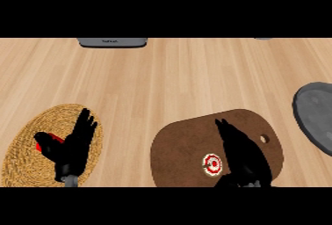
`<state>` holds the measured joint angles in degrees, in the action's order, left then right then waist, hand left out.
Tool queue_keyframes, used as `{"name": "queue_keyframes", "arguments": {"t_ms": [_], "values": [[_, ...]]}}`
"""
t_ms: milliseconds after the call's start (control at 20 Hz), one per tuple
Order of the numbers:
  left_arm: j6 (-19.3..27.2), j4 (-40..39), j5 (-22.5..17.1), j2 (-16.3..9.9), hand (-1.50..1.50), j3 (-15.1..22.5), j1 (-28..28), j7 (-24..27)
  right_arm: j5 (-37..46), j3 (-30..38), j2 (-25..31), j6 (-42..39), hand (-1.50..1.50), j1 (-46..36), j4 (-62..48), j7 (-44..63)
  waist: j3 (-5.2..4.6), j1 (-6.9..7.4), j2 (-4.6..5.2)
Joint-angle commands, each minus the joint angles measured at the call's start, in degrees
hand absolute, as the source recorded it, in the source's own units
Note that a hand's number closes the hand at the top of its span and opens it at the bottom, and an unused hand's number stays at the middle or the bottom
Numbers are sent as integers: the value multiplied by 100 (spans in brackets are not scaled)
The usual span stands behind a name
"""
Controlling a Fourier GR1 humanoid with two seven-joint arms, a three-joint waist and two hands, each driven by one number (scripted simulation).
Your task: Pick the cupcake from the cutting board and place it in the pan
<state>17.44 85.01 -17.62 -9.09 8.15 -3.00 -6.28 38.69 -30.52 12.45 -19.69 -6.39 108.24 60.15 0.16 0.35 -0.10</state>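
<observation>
A small cupcake (212, 164) with a white rim and red swirled top sits on the brown cutting board (188, 140), near its lower middle. My right hand (243, 151) is just right of the cupcake, over the board, fingers straight and pointing away from me, not holding anything. The grey pan (315, 115) lies at the right edge, partly cut off. My left hand (76, 143) rests open at the lower left, over a woven mat.
A round woven straw mat (39, 132) lies at the lower left with a red object (47, 141) on it, partly hidden by my left hand. A grey appliance (112, 42) stands at the far edge of the wooden counter.
</observation>
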Motion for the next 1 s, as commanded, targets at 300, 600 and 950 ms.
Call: {"name": "queue_keyframes", "arguments": {"t_ms": [300,600,950], "values": [[-187,-132,107,8,0,-145,-227,7,534,-25,-280,-39,-150,412,171,97,-15,-40,1],[-157,369,114,35,0,-187,-410,-272,956,261,-367,59,-150,187,-471,-426,-15,-16,4],[-357,-46,190,151,0,-363,-225,-70,1122,128,-703,45,150,284,-763,-887,-15,-24,7]]}}
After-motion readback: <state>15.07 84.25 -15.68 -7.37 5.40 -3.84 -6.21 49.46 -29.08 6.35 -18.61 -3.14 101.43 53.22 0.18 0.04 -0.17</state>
